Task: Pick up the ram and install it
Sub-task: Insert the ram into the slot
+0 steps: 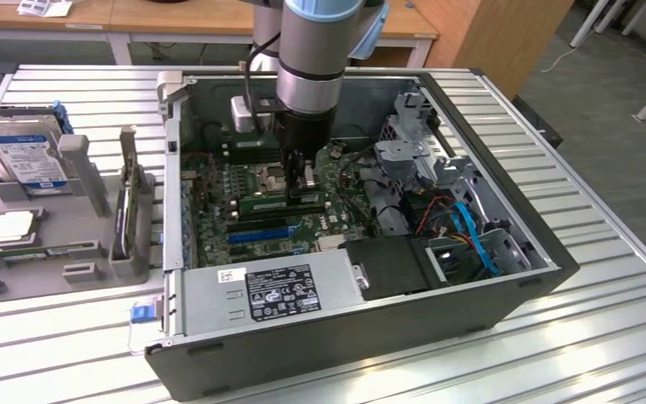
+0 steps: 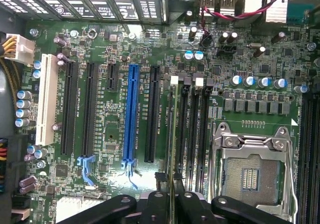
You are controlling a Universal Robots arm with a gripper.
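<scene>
The ram [image 2: 172,134] appears edge-on as a thin green strip lying along the outermost of the black memory slots [image 2: 192,129], between the processor socket [image 2: 250,174] and the expansion slots. My gripper [image 2: 172,206] is shut on it, with a dark finger on each side. In the exterior view the gripper [image 1: 297,187] reaches straight down into the open computer case [image 1: 503,278]. The ram [image 1: 282,202] sits under it as a green stick at the motherboard's memory slots. I cannot tell how deep it is in the slot.
At the exterior view's left, a grey fixture [image 1: 76,273] holds a hard drive [image 1: 26,156], a square silver processor [image 1: 14,225] and an upright card [image 1: 127,210]. Inside the case are the power supply [image 1: 272,290], drive cage and blue cables [image 1: 469,236]. A blue expansion slot [image 2: 132,114] runs beside the memory slots.
</scene>
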